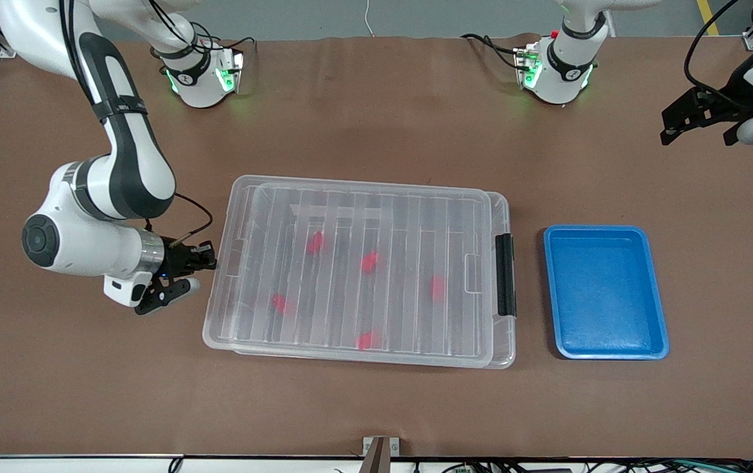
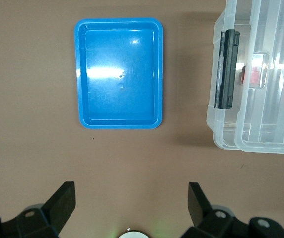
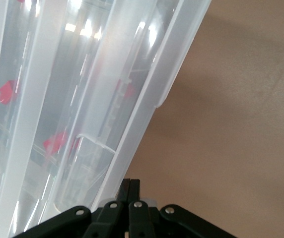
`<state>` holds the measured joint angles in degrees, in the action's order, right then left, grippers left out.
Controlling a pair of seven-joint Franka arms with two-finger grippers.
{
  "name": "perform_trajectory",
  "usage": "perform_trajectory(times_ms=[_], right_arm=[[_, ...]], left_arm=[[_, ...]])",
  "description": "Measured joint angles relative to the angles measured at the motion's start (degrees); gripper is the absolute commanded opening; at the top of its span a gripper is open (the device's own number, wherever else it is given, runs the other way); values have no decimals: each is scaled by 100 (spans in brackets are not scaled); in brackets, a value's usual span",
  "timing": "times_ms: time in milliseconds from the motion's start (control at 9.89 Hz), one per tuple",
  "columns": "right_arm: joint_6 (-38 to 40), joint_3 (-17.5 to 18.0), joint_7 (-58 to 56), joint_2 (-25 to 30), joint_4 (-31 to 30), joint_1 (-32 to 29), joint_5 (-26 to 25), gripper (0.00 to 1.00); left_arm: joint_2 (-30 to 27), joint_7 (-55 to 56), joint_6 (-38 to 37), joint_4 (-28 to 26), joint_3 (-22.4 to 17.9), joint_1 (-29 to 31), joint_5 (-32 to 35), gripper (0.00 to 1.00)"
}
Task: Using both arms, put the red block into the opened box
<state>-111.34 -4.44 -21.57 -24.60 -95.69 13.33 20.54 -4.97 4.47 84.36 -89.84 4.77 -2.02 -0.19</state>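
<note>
**Red blocks sealed under the lid, arms at either end**

I see five red blocks inside the box (image 1: 358, 269), blurred through its ribbed clear lid; the one nearest the middle (image 1: 369, 262) lies well inside. The lid (image 1: 376, 210) sits on the box, and the black latch bar (image 1: 504, 274) is on the short end toward the blue tray (image 1: 604, 292), which lies just beside it on the brown table (image 1: 376, 407). My right gripper (image 1: 209, 260) has its fingers pressed together, holding nothing, right at the box's other short end, low near the rim. My left gripper (image 1: 698, 125) hangs with fingers spread wide above the table at the left arm's end, looking down on the tray.
</note>
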Motion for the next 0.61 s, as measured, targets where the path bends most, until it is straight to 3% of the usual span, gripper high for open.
perform_trajectory(times_ms=[202,404,607], right_arm=[[-3,-17,3,-8,24,2,2,100],[242,-177,371,60,286,-147,-40,100],[544,-317,1243,560,530,-500,-776,100]], left_arm=[[37,0,28,47,-2,3,0,100],[155,0,37,250,-14,10,0,100],[258,0,37,343,-18,12,5,100]])
